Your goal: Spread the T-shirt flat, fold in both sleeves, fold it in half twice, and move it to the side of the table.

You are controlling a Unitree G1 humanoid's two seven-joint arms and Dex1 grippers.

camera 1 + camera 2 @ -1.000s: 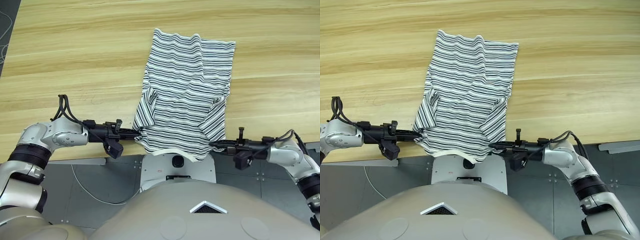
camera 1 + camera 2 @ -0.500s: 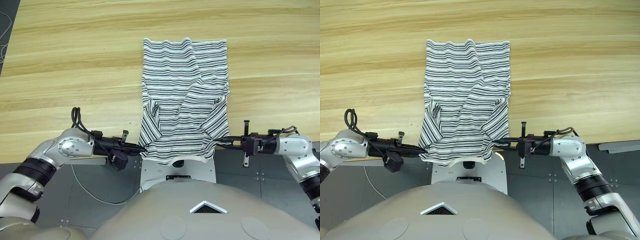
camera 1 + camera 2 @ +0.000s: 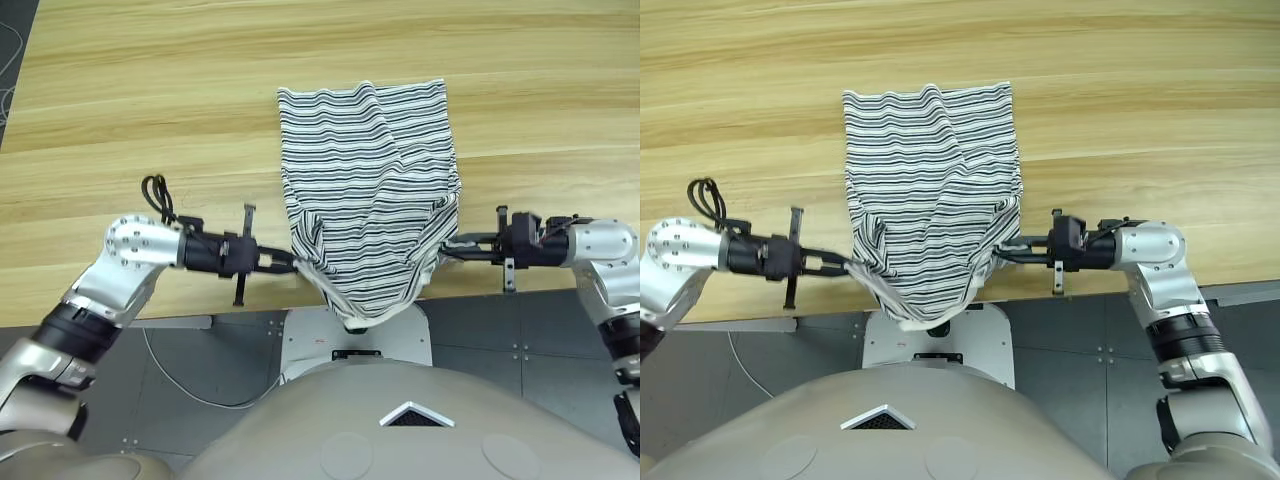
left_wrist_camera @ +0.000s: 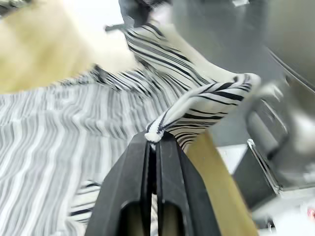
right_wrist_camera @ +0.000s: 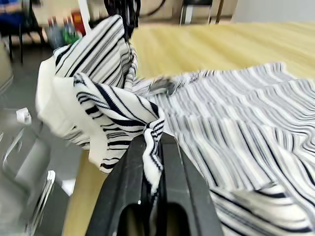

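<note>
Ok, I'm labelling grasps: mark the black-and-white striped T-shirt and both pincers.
Black-and-white striped T-shirt (image 3: 365, 170): left eye view, middle of the spread cloth.
Left pincer (image 3: 291, 264): left eye view, between fingertips shut on the shirt's edge.
Right pincer (image 3: 446, 248): left eye view, between fingertips shut on the opposite edge.

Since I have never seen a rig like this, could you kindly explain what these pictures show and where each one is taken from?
This is a humanoid robot with two arms, each ending in a two-fingered hand. The two overhead pictures come from cameras in its head, looking down over a wooden table. The two close pictures come from a camera on each wrist. On the table lies a striped T-shirt, its near end sagging over the table's edge. The left hand is pinched shut on one near corner, the right hand on the other.
</note>
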